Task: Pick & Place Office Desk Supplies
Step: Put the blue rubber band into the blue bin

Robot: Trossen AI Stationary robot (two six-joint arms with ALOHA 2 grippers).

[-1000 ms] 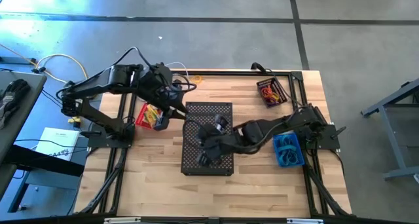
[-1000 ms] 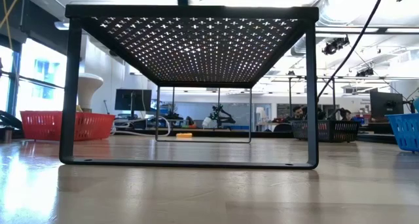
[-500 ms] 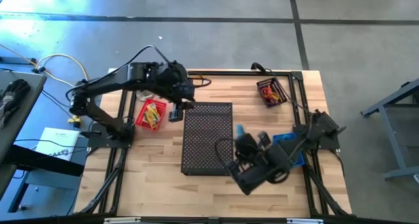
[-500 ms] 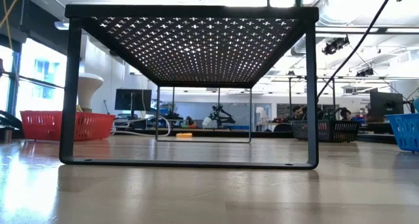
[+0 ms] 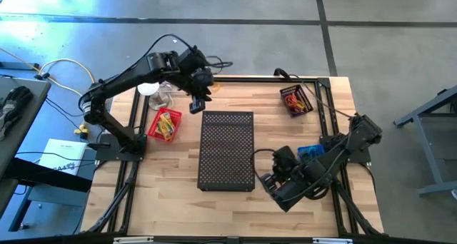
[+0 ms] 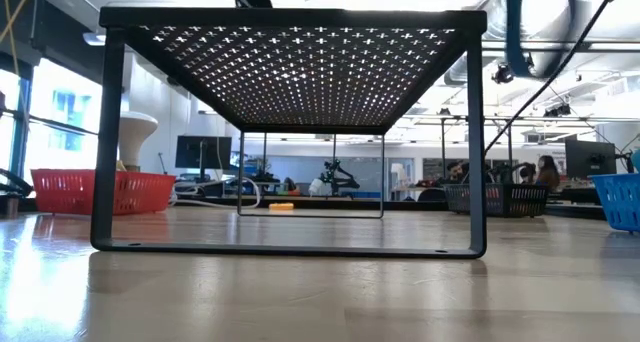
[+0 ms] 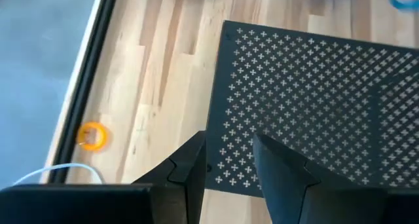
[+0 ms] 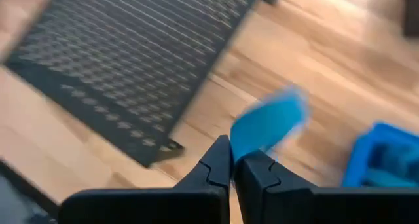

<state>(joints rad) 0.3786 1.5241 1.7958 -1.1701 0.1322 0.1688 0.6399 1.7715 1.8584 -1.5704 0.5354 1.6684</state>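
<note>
Blue strip [image 8: 268, 122] pinched in closed right gripper [image 8: 233, 164] beside blue basket [image 5: 312, 155], likely for dropping; left gripper [image 7: 229, 162] hovers open, empty.

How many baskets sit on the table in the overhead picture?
3: a red basket left of the black perforated stand, a dark basket at the far right corner, a blue basket partly hidden by the right arm.

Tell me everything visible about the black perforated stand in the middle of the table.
The black perforated stand looks like dark metal: a flat rectangular top punched with rows of small cross-shaped holes, carried on thin frame legs that leave the space beneath open, as the low view shows. It stands upright at the centre of the wooden table, feet on the boards. Nothing lies on its top, and neither claw touches it.
</note>
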